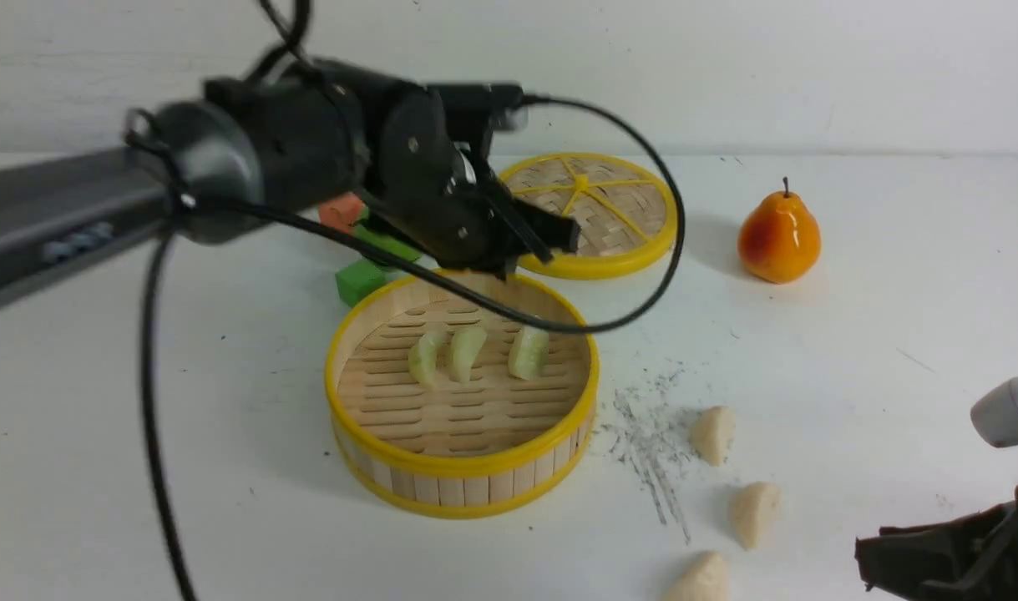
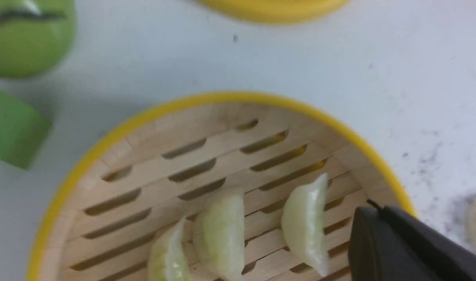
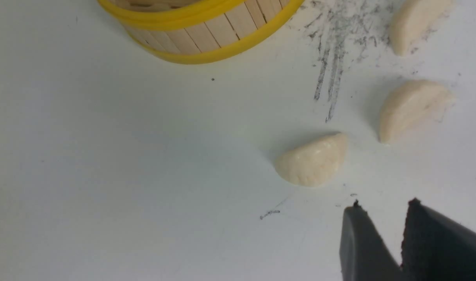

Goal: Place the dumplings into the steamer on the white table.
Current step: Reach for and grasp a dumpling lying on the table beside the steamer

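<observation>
Bamboo with yellow trim sits mid-frame in the front view: the steamer (image 1: pixel 467 463) rests on the white surface (image 1: pixel 893 334), and three pale green dumplings (image 1: pixel 467 351) stand on edge in a row across its slatted floor. Over its far rim hangs the left pincer (image 1: pixel 563 236), blurred, closed and carrying nothing. Behind it, toward the upper middle, lie the woven lid (image 1: pixel 621 209), a green cube (image 1: pixel 360 280) and an orange cube (image 1: pixel 340 210). An orange-yellow pear (image 1: pixel 778 238) stands at the right. Lower right of the steamer, three cream dumplings (image 1: pixel 755 513) lie in a loose line on the surface, just beside a patch of grey scratch marks (image 1: pixel 650 451). The right pincer (image 1: pixel 868 555) pokes in at the lower right corner, near them but touching none.

From the left wrist, the green dumplings are inside the steamer, two almost touching and the third a little apart. One black fingertip (image 2: pixel 378 246) shows beside that third one.

From the right wrist, the right pincer's two tips stand slightly parted with nothing between them, near the closest cream dumpling yet clear of it. The steamer's wall and the scratch marks lie beyond.
</observation>
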